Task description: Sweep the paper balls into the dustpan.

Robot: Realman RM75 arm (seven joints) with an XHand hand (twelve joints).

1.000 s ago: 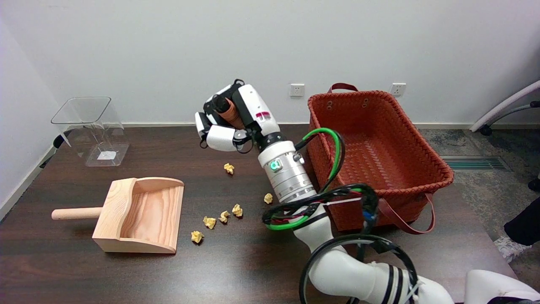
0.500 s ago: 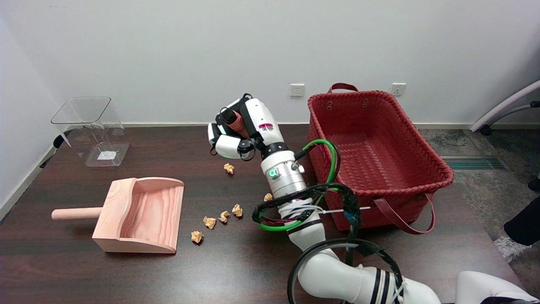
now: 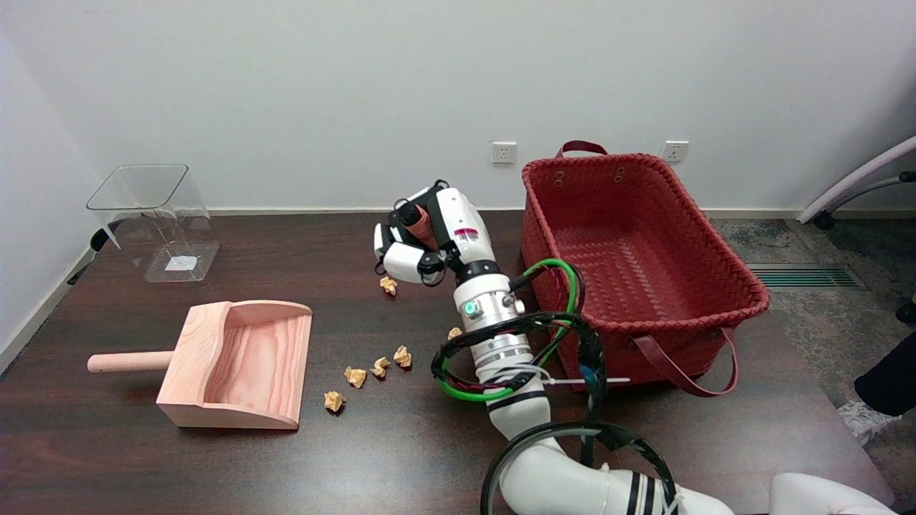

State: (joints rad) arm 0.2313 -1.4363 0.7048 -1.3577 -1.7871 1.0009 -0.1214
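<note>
My right hand (image 3: 431,234) hangs over the table's far middle, its fingers wrapped around a reddish-brown handle (image 3: 418,221); whatever is on the handle's lower end is hidden by the hand. Just below the hand lies one yellow paper ball (image 3: 388,285). Another paper ball (image 3: 455,333) peeks out beside my forearm. Several more paper balls (image 3: 380,368) lie scattered in front of the dustpan's open mouth, the nearest one (image 3: 333,400) by its front corner. The wooden dustpan (image 3: 236,365) rests at the left, its mouth facing right and its round handle (image 3: 129,362) pointing left.
A large red woven basket (image 3: 715,272) stands at the right, close against my forearm. A clear plastic bin (image 3: 157,222) sits at the far left corner. A chair and a person's dark trouser leg (image 3: 887,386) show beyond the table's right edge.
My right hand, still holding the handle, has moved right and lower, coming down close above the paper ball at the far middle. The balls and dustpan have not moved.
</note>
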